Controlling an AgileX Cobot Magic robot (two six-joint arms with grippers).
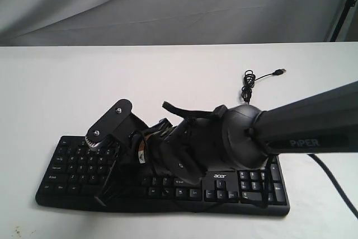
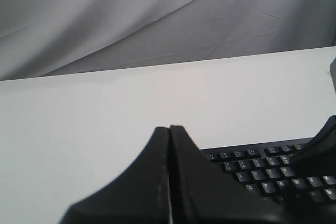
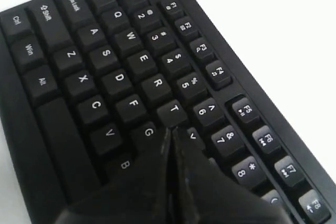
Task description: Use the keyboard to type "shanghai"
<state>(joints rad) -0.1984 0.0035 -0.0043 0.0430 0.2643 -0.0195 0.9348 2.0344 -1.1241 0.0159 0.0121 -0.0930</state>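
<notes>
The black keyboard (image 1: 75, 163) with its white "acer" logo (image 1: 222, 176) lies along the near edge of the white table (image 1: 168, 76). My right gripper (image 1: 137, 154) reaches across its middle. In the right wrist view this gripper (image 3: 170, 130) is shut, its tip down among the keys between G (image 3: 148, 131) and T (image 3: 174, 109); the key under it is hidden. My left gripper (image 1: 104, 196) is raised clear of the keyboard. It also shows shut (image 2: 169, 128), with the keyboard (image 2: 262, 169) beside it.
The keyboard's thin USB cable (image 1: 248, 85) lies coiled on the table behind it, its plug (image 1: 279, 72) loose. A grey cloth backdrop (image 1: 168, 4) hangs behind the table. A black stand (image 1: 345, 9) is at the far right, and the right arm's cable (image 1: 335, 186) trails off the table.
</notes>
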